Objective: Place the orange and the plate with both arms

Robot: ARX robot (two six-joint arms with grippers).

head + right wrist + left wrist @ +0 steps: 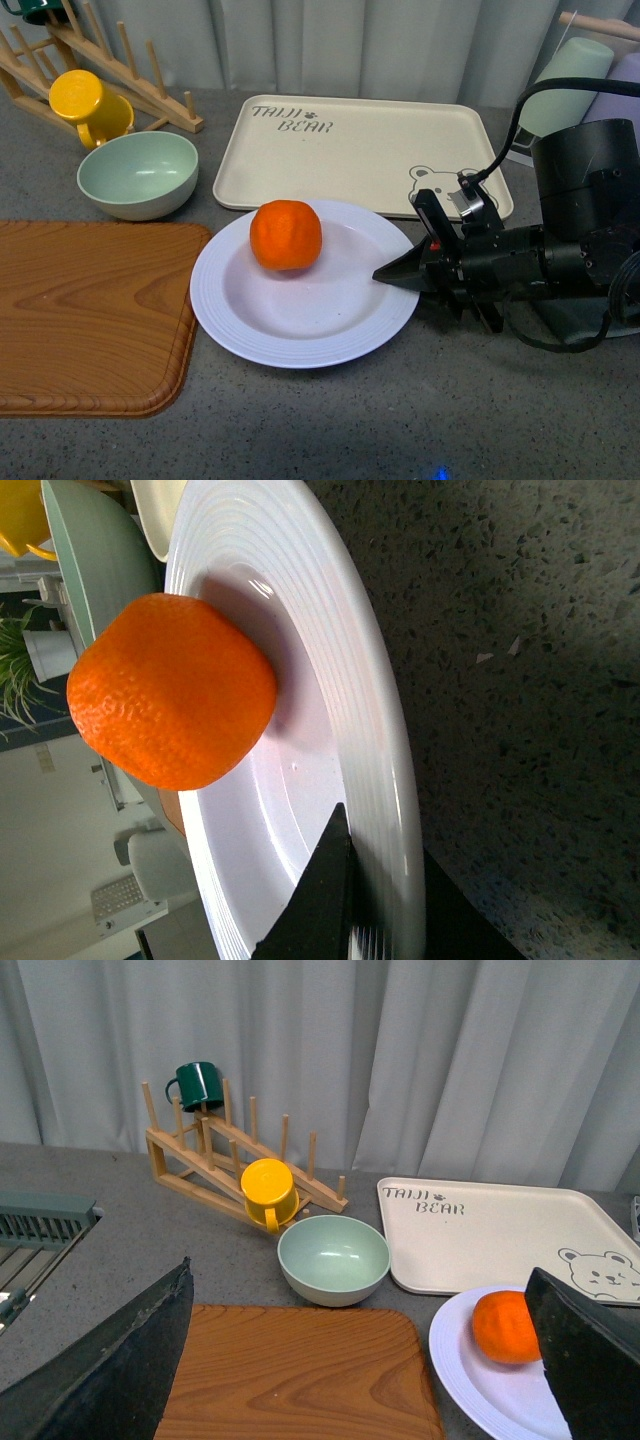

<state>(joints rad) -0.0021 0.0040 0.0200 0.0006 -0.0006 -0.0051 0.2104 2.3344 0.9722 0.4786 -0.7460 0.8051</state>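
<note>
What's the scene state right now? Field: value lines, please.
orange: resting on the plate, back-left of its centre, not held
plate: on the grey counter, between wooden board and right gripper
right gripper: at the plate's right rim, one finger on top, the other underneath; looks clamped
left gripper: open, empty, out of the front view
behind: green bowl, bear tray, yellow mug on wooden rack

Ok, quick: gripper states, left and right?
Left gripper: open, holding nothing.
Right gripper: closed on the plate rim.
</note>
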